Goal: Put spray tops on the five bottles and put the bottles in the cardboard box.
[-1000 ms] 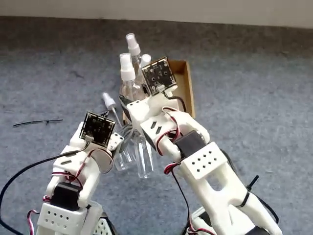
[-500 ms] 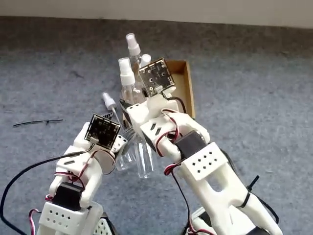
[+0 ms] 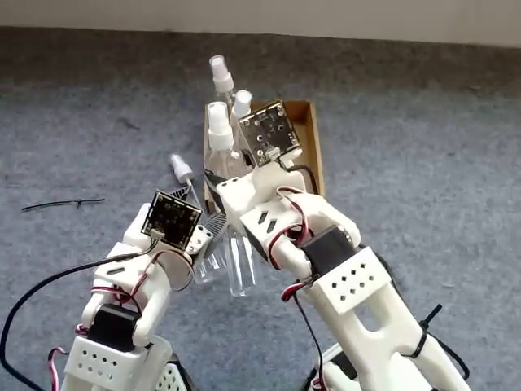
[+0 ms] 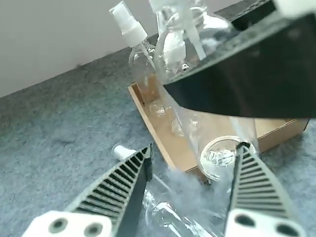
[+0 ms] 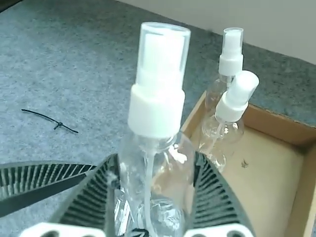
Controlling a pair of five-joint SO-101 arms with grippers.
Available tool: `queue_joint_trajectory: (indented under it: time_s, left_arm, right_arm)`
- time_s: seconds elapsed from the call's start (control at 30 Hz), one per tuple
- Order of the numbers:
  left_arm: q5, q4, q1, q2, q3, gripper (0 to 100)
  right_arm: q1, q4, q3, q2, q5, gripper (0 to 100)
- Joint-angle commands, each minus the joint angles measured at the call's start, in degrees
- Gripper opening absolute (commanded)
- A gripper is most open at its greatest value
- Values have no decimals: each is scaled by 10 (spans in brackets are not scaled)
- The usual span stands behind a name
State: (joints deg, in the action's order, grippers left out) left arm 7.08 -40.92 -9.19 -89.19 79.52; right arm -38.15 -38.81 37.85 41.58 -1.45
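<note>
A clear plastic bottle (image 5: 160, 148), capped with a white spray top (image 5: 158, 79), is held upright in the right gripper (image 5: 155, 160), whose ribbed black jaws are clamped on its sides. In the high view the right arm is stretched forward, and the bottle is seen at the 9 o'clock wall of the cardboard box (image 3: 311, 138). Two capped bottles, a far bottle (image 3: 220, 75) and a near bottle (image 3: 242, 103), stand in the box's 11 o'clock corner.

The left arm is folded low at 7 o'clock of the box. The left gripper (image 4: 195, 148) is spread wide above clear lying bottles (image 3: 238, 265) on grey carpet (image 3: 423, 187). These are largely covered by both arms, and their number cannot be made out.

A loose top (image 3: 181, 169) with a thin tube lies at 11 o'clock of the left gripper. A black cable tie (image 3: 63, 204) lies at its 9 o'clock, well apart.
</note>
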Motion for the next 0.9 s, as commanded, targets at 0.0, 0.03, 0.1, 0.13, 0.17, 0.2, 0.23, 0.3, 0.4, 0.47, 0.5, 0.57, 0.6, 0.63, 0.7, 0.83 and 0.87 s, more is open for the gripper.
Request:
queue_joint_trajectory:
  time_s: [0.0, 0.03, 0.1, 0.13, 0.17, 0.2, 0.23, 0.3, 0.4, 0.47, 0.5, 0.57, 0.6, 0.63, 0.7, 0.83, 0.87]
  left_arm:
    - [4, 11, 9, -3, -3, 245]
    - [5, 11, 9, -4, -3, 245]
    - [5, 11, 10, -4, -2, 245]
    - [5, 11, 15, -4, -2, 245]
    - [5, 11, 22, -4, -2, 245]
    - [5, 12, 27, -4, -2, 245]
    - [5, 12, 32, -4, -2, 245]
    - [5, 12, 35, -4, -2, 245]
    - [5, 11, 33, -4, -1, 245]
    - [5, 10, 33, -7, -1, 245]
    - [5, 10, 33, -8, -1, 245]
    - [5, 6, 33, -9, -1, 245]
    - [6, 1, 35, -9, -1, 245]
    - [6, -4, 36, -9, -1, 245]
    - [6, -7, 37, -10, -1, 245]
    - [6, -7, 48, -10, 0, 245]
    - [6, -5, 59, -10, 0, 245]
  right_arm:
    - [-4, -6, -32, 24, -4, 5]
    - [-4, -7, -32, 24, -4, 5]
    - [-3, -7, -32, 24, -3, 5]
    - [-1, -7, -32, 24, -3, 5]
    - [0, -7, -32, 24, -3, 5]
    - [0, -7, -32, 24, -3, 5]
    - [0, -7, -32, 24, -3, 5]
    - [10, -7, -32, 23, -3, 5]
    - [15, -4, -32, 20, -2, 5]
    - [15, 5, -32, 18, -2, 5]
    - [15, 22, -32, 18, -2, 5]
    - [19, 65, -29, 16, -2, 5]
    - [25, 81, -29, 10, -2, 5]
    - [32, 96, -30, -1, -2, 5]
    - [48, 128, -35, -39, -2, 5]
    - [70, 194, -34, -124, -2, 5]
    - [73, 210, -32, -139, -2, 5]
